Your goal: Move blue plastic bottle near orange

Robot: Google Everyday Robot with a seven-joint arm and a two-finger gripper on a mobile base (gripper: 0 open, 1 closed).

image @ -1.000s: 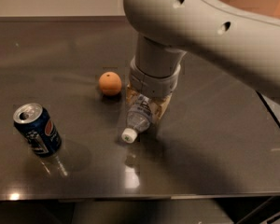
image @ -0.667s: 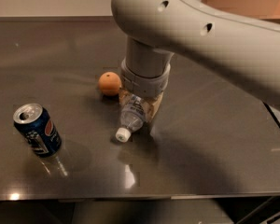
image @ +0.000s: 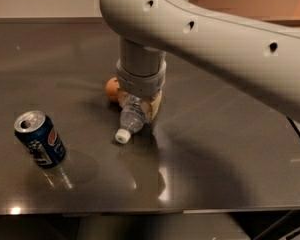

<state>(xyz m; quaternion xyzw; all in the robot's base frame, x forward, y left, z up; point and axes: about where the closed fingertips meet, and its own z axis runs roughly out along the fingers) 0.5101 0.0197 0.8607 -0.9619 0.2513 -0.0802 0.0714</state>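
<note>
Dark table, pincer clasping bottle, Pepsi can

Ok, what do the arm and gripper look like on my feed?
A thick, smooth pale-grey arm with small dark round holes, ending in a ringed cylindrical wrist. The gripper, down at the clear plastic bottle, has short tan fingers. No cables show.

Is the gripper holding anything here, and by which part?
The gripper, beside the orange, grips the bottle around its body; the capped end sticks out free.
</note>
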